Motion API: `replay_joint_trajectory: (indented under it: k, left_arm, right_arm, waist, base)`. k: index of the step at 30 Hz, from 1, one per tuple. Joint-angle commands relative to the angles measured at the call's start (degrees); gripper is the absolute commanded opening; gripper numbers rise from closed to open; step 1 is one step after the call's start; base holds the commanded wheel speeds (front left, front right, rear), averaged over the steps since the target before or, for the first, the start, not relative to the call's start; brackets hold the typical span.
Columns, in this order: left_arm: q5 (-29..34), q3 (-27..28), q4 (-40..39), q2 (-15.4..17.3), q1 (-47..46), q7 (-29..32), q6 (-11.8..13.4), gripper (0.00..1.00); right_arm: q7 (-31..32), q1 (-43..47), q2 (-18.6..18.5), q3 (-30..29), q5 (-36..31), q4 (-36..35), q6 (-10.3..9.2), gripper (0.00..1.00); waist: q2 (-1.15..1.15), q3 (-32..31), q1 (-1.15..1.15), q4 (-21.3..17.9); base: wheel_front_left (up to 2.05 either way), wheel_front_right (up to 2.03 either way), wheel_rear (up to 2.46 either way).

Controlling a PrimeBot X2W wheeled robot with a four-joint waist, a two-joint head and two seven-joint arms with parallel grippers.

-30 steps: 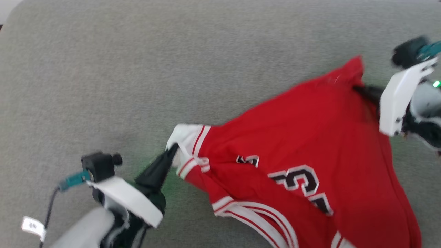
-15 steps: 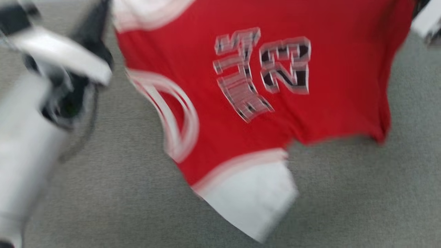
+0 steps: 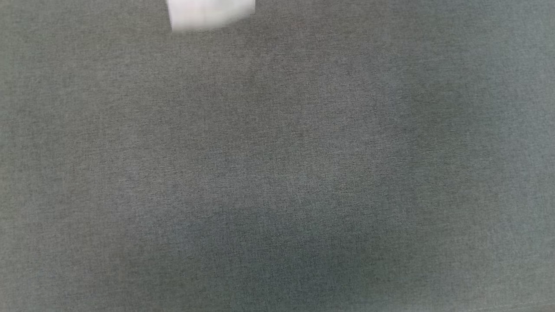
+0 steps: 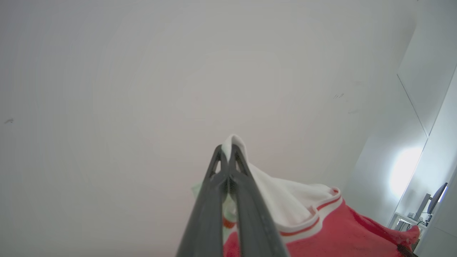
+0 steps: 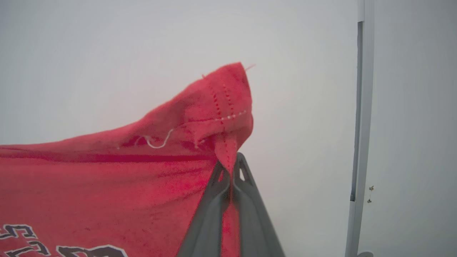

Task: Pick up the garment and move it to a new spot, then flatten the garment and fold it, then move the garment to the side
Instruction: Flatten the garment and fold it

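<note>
The garment [image 5: 107,178] is a red shirt with black-and-white lettering, lifted and stretched between both grippers against a pale wall. In the right wrist view my right gripper [image 5: 231,161] is shut on a stitched red corner of its hem. The left wrist view has my left gripper [image 4: 226,148] shut on the tip of the garment's white sleeve [image 4: 285,200], with striped trim and red cloth [image 4: 332,232] hanging below to the right. At the top edge of the head view a blurred white patch [image 3: 210,13] pokes in; I cannot tell if it is the sleeve.
A grey fabric surface [image 3: 277,173] spreads below the head camera. A pale vertical post [image 5: 358,107] stands to the right of my right gripper. A small desk with a monitor [image 4: 433,201] shows far off in the left wrist view.
The garment has gone from lying on the grey surface to hanging raised, and has slid out of the top of the head view, which has itself shifted. Both grippers stay shut on it.
</note>
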Motion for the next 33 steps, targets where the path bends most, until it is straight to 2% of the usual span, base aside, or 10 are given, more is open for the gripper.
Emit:
replay_joint_trajectory:
  k: [1, 4, 8, 16, 21, 24, 30, 31, 33]
  left_arm:
    - [-0.15, 0.33, 0.52, 0.42, -0.48, -0.51, 0.15, 0.0]
    - [-1.19, -0.45, 1.06, -0.9, -1.32, -0.79, 0.15, 0.0]
    - [-3.11, -2.1, 0.58, -1.52, 2.98, -0.9, 0.15, 0.0]
    - [-9.13, -3.95, -7.3, -0.66, 21.01, -2.42, 0.14, 0.0]
    - [-11.39, -5.82, -17.18, 1.86, 35.5, -2.89, 0.14, 0.0]
    - [-12.31, -4.96, -22.66, 3.03, 43.31, -2.97, 0.14, 0.0]
    - [-9.35, -1.31, -31.31, 2.88, 59.12, -3.01, 0.14, 0.0]
    - [-8.61, -0.75, -33.51, 2.71, 63.5, -3.01, 0.14, 0.0]
    - [-7.86, 0.15, -35.35, 2.92, 67.73, -3.02, 0.14, 0.0]
  right_arm:
    - [-0.36, 0.05, -0.07, -0.09, -0.13, 0.64, -0.17, 0.0]
    - [-0.95, -0.84, 0.37, 0.83, -0.34, 2.26, -0.17, 0.0]
    - [-0.14, 2.42, 0.58, 3.12, 0.22, 3.53, -0.16, 0.0]
    - [2.42, 15.16, -0.3, 10.08, 4.14, -1.33, -0.15, 0.0]
    - [4.66, 24.91, -3.18, 14.33, 7.73, -6.82, -0.15, 0.0]
    - [5.68, 30.81, -5.29, 15.91, 10.34, -10.51, -0.11, 0.0]
    - [6.97, 42.82, -10.83, 18.24, 14.47, -19.4, -0.11, 0.0]
    - [7.52, 46.76, -12.89, 18.71, 15.62, -22.76, -0.11, 0.0]
    - [7.98, 50.36, -14.76, 18.91, 16.54, -26.3, -0.11, 0.0]
  waist:
    - [0.0, -0.02, 0.0, -0.1]
    - [0.0, 0.07, 0.0, -0.06]
    - [0.0, 0.54, 0.0, 0.52]
    - [0.0, -0.25, 0.0, 1.7]
    - [0.0, -1.97, 0.0, 2.42]
    - [0.0, -3.18, 0.0, 3.2]
    - [0.0, -6.0, 0.0, 5.04]
    - [0.0, -6.99, 0.0, 5.62]
    - [0.0, -7.8, 0.0, 5.87]
  base:
    - [0.0, 0.0, 0.0]
    - [0.0, 0.0, 0.0]
    - [0.0, 0.0, 0.0]
    - [0.0, 0.0, 0.0]
    - [0.0, 0.0, 0.0]
    - [0.0, 0.0, 0.0]
    - [0.0, 0.0, 0.0]
    - [0.0, 0.0, 0.0]
    - [0.0, 0.0, 0.0]
